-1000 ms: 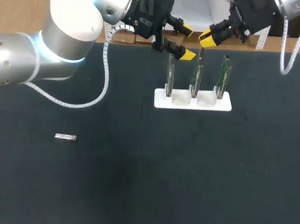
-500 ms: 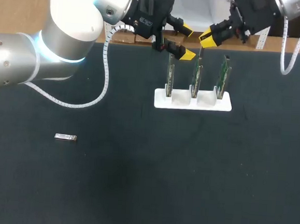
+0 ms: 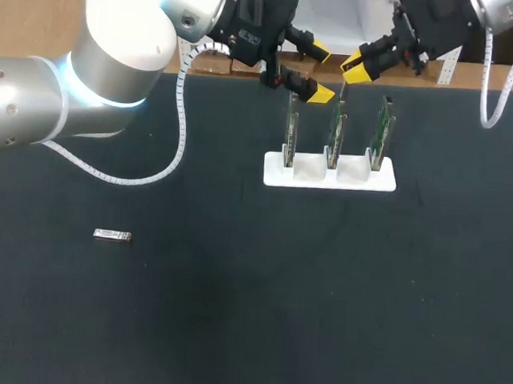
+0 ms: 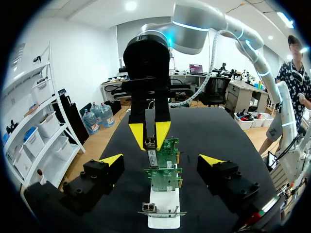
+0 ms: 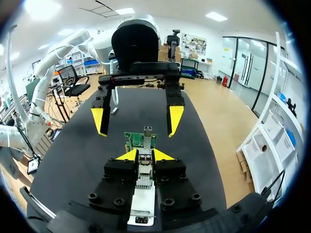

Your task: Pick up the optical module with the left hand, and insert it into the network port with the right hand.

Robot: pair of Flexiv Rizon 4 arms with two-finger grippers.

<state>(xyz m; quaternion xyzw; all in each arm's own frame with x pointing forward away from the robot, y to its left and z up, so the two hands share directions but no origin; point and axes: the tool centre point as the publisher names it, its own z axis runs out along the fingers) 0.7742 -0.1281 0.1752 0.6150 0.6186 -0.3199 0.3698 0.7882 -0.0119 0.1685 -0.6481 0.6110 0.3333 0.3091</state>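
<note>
Well to the left of the white stand, toward the table's front edge, the module lies flat, its long axis parallel to the stand's. The left gripper, fingers apart, hangs above the stand's left end and looks the nearer one. The right gripper is clamped on a small metal piece over the stand's middle board.

Your left gripper gapes wide; at twelve o'clock the circuit boards stand in their white holder, right gripper beyond.

Silver optical module lies flat; 2nd optical module held in right gripper above upright port boards
</note>
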